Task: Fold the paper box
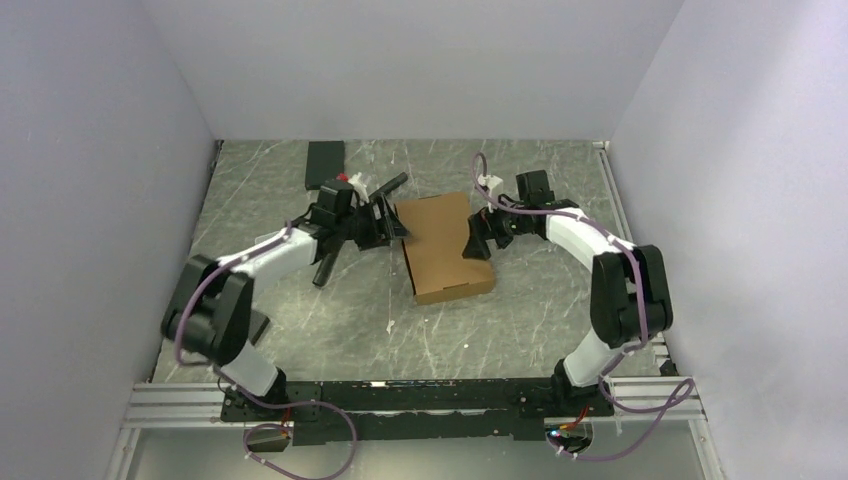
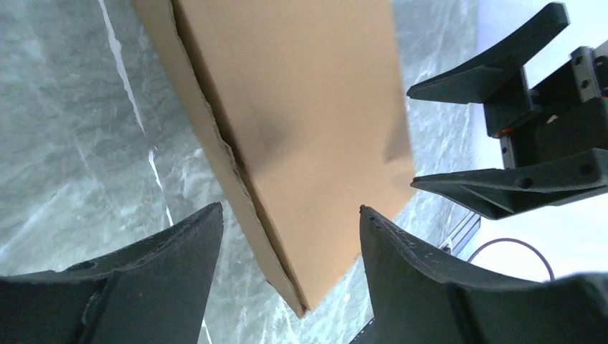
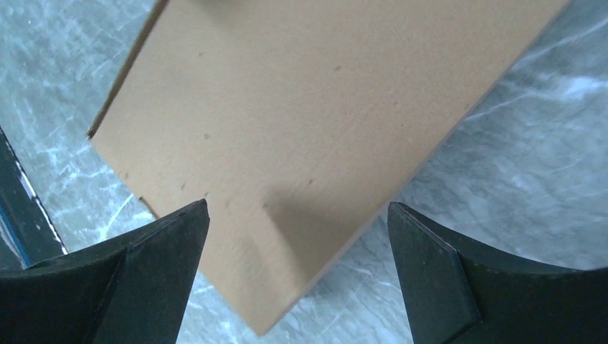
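Paper box [image 1: 446,248], long axis near-far on bench [image 1: 330,335], sits betw. L tool [image 2: 290,211] & R tool [image 3: 297,208], both released, equally close.

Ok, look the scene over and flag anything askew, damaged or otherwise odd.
The paper box sits askew, turned off square to the edges of the table. In the left wrist view its long side edge looks ragged and slightly torn where the cardboard layers meet. Nothing looks spilled.
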Controlling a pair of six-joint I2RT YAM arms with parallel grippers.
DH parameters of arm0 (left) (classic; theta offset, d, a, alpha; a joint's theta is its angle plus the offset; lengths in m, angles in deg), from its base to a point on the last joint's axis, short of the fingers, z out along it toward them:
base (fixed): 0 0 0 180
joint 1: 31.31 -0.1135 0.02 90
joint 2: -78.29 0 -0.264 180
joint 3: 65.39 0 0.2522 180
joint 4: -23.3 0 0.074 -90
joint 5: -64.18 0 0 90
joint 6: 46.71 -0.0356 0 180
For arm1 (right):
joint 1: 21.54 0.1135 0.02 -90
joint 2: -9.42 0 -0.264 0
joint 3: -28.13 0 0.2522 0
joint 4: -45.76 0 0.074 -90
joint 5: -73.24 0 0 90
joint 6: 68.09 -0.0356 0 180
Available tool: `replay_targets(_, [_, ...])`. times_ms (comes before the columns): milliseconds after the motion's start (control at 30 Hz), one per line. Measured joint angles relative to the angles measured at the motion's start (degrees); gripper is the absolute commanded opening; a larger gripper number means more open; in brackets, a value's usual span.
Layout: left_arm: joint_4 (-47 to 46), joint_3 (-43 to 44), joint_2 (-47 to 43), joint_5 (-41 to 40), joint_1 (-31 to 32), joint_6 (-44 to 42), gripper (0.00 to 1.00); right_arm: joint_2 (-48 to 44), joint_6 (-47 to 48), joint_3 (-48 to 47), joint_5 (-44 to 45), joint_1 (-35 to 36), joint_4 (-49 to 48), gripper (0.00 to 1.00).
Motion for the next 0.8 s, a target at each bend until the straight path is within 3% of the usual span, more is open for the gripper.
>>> replay_targets(100, [4.4,0.0,-7.9,-2.9,0.0,-3.6,0.83,-4.7,4.3,0.0,-0.5,-0.5,2.0,1.00])
replay_targets(200, [8.6,-0.2,-15.5,-6.3,0.0,-7.0,0.99,-10.0,9.0,0.0,-1.7,-2.3,3.4,1.00])
replay_targets(467, [11.9,-10.9,-37.6,-9.8,-1.8,-10.2,1.00,-25.3,14.6,5.0,-5.7,-15.6,1.9,1.00])
replay_targets(567, [15.8,-9.8,-39.7,-9.4,-2.7,-11.6,0.99,-29.0,12.9,7.6,-6.9,-21.9,0.5,1.00])
replay_targets(700, [26.5,0.5,-36.0,-12.0,-3.2,-18.1,1.00,-31.4,6.7,8.5,-7.7,-30.0,-1.2,1.00])
replay_targets(800, [29.2,3.9,-34.8,-15.1,-3.3,-22.1,1.00,-31.9,2.1,9.0,-12.3,-36.1,-2.4,1.00])
